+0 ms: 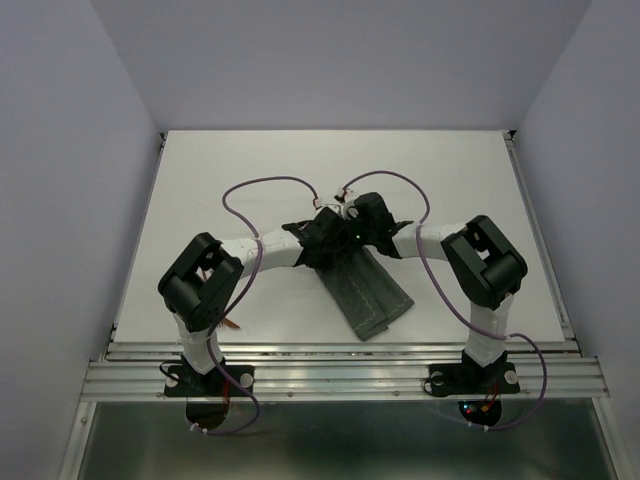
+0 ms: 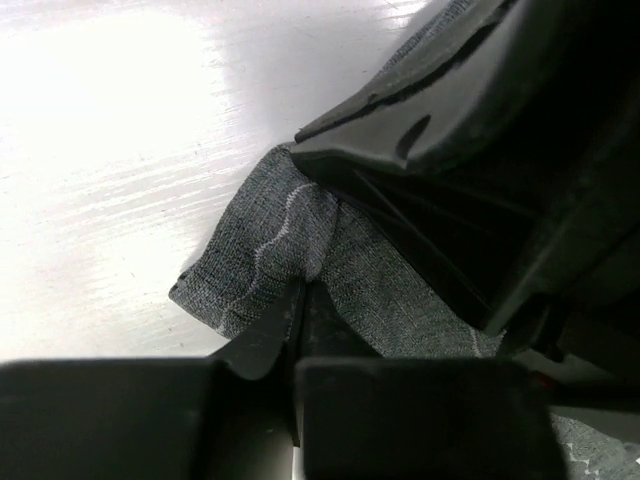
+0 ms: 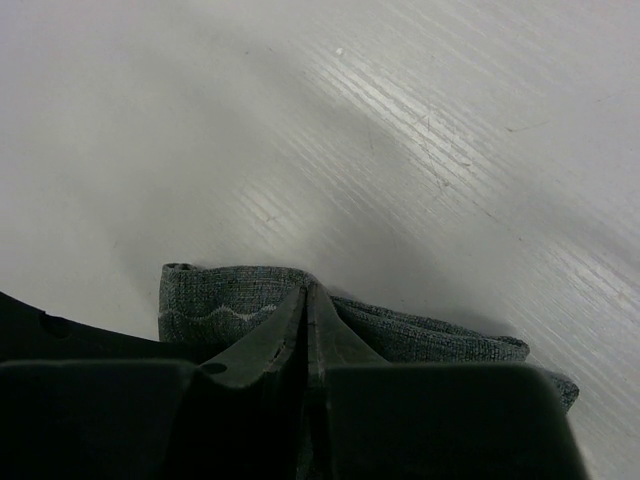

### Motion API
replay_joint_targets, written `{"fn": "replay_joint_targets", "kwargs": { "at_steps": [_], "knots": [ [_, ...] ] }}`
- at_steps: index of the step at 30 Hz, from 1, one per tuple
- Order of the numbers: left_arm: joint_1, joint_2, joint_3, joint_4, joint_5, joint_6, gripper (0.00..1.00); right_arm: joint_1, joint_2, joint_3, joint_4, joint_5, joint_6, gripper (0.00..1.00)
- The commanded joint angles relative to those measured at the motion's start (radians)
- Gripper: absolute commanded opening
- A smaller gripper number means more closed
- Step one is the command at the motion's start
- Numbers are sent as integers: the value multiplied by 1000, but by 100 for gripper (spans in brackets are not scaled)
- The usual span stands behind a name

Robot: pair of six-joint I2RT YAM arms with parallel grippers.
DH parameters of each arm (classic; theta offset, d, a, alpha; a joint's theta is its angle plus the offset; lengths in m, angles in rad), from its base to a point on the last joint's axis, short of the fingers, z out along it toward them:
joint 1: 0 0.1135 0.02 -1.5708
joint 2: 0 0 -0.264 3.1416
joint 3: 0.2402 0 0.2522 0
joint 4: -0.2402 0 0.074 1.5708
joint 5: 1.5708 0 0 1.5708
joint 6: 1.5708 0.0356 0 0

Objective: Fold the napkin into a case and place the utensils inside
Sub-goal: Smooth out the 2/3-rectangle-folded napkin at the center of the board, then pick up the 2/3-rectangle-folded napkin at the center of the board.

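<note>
On my overhead feed the napkin (image 1: 372, 295) lies near the middle of the white surface (image 1: 230, 170). It is folded into a long, layered strip that slants from the centre toward the near edge and to the right. Both arms reach inward and meet over its far end, their wrists just beside each other.

On the left wrist camera, the left gripper (image 2: 300, 292) has its jaws pressed together on a raised pleat of the grey-green cloth. A pale wavy stitch line runs across the fabric just ahead of the tips. The black body of the other arm's wrist fills the upper right of that view, close over the cloth.

On the right wrist camera, the right gripper (image 3: 306, 295) is likewise pinching the napkin. Its jaws are closed with the folded edge caught between the tips. The hem stitching shows to the left, and stacked layers trail off to the right, lying flat on the surface.

Purple cables (image 1: 262, 185) loop over both forearms.
</note>
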Motion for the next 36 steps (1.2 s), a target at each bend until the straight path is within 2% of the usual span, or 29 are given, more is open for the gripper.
{"fn": "replay_joint_targets", "kwargs": {
  "at_steps": [1, 3, 6, 12, 17, 18, 23, 27, 36],
  "knots": [
    [-7, -4, 47, -20, -43, 12, 0, 7, -39, -32, -83, 30, -5, 13],
    [-7, -10, 50, -26, -43, 14, 0, 7, -64, -36, -83, 45, 12, 27],
    [-7, -21, 56, -28, -33, 14, 0, 7, -130, -39, -84, 115, 50, 40],
    [-7, -21, 58, -20, -8, 14, 0, -37, -255, -47, -106, 227, 120, 44],
    [-7, -13, 65, -17, -2, 15, 0, -82, -277, -39, -192, 346, 168, 47],
    [-7, -15, 65, -17, -2, 18, 0, -101, -277, -49, -205, 344, 174, 53],
    [-6, -19, 68, -20, -2, 26, 0, -138, -262, -88, -241, 332, 187, 63],
    [-6, -26, 65, -26, -2, 34, 0, -148, -240, -101, -258, 307, 170, 67],
    [-6, -46, 49, -31, 0, 47, 0, -148, -208, -155, -224, 151, 138, 70]
  ]
}}
